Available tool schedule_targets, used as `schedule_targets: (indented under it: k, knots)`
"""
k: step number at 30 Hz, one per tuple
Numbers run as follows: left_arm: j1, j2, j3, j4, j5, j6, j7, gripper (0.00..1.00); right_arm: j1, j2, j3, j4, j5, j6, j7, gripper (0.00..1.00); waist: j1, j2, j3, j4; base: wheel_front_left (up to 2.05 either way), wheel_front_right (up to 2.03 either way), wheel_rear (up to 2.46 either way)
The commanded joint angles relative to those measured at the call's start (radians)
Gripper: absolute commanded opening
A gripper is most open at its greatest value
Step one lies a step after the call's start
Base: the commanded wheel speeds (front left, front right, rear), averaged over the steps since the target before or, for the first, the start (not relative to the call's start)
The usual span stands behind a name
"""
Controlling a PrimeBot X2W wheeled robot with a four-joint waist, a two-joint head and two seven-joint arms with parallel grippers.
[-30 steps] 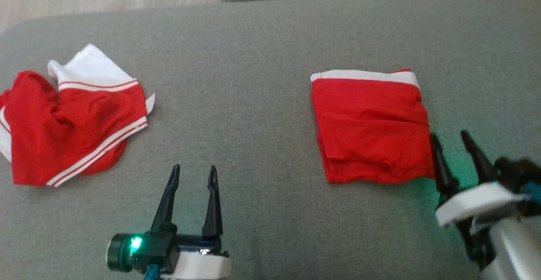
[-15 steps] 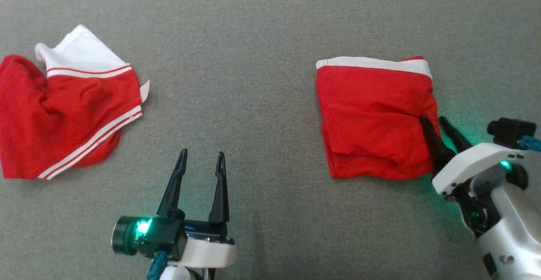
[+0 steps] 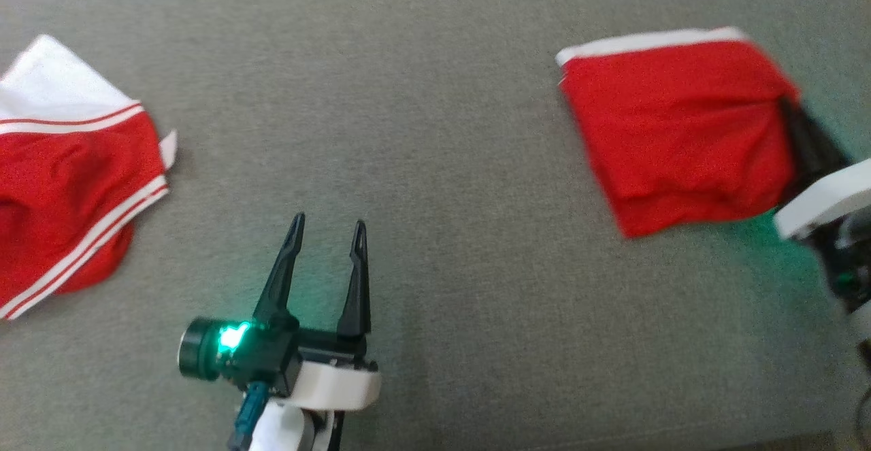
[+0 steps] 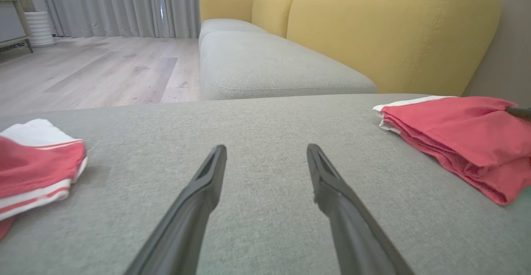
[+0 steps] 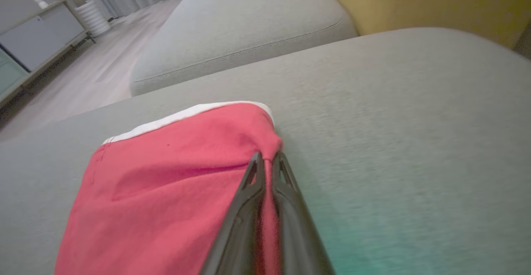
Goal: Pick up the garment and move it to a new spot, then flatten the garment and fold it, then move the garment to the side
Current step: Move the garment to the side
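1. A wide grey sofa seat carries everything. In the left wrist view, a yellow backrest rises behind a neighbouring seat.
2. The folded red garment lies on the seat at the upper right of the head view, on the robot's right. It is well apart from a crumpled red-and-white garment at the far left edge.
3. The relation that matters: the garment lies to the left of the right tool, which meets it at its right-hand edge. A move to the side would probably mean drawing the cloth along by that edge. The right arm is by far the nearer one.
4. The right tool is clenched, its two dark fingers pressed together. A pinch of red cloth from the garment's right edge is caught between the tips.
5. The left tool hovers over bare seat near the middle. It is released, fingers spread, grasping nothing, and well apart from both garments.
6. The garment is a roughly square bundle, turned slightly askew. Its white waistband runs left to right along the far edge.
7. In the left wrist view, several stacked layers show along the garment's near edge. A soft crease runs across the top toward the pinch. With only one edge held, the layers could well slide apart.
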Motion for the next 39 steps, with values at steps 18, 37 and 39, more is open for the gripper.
schedule_targets:
  k: [18, 37, 39]
  knots:
    - [-0.122, 0.003, 0.055, -0.009, 0.073, -0.05, -0.008, 1.0, -0.223, -0.182, -0.217, 0.15, -0.267, -0.001, -0.116, 1.0, -0.0001, 0.0, 0.154, -0.108, 0.0, 0.0, 0.0]
    - [0.021, -0.005, 0.037, 0.035, -0.018, -0.008, -0.008, 1.0, 0.12, 0.154, -0.142, -0.064, -0.41, -0.001, -0.187, 1.0, -0.0001, 0.0, -0.197, 0.03, 0.0, 0.0, 0.0]
    - [0.053, -0.005, 0.044, 0.041, -0.041, 0.005, -0.008, 1.0, 0.175, 0.19, -0.09, -0.057, -0.388, -0.001, -0.187, 1.0, -0.0001, 0.0, -0.243, 0.044, 0.0, 0.0, 0.0]
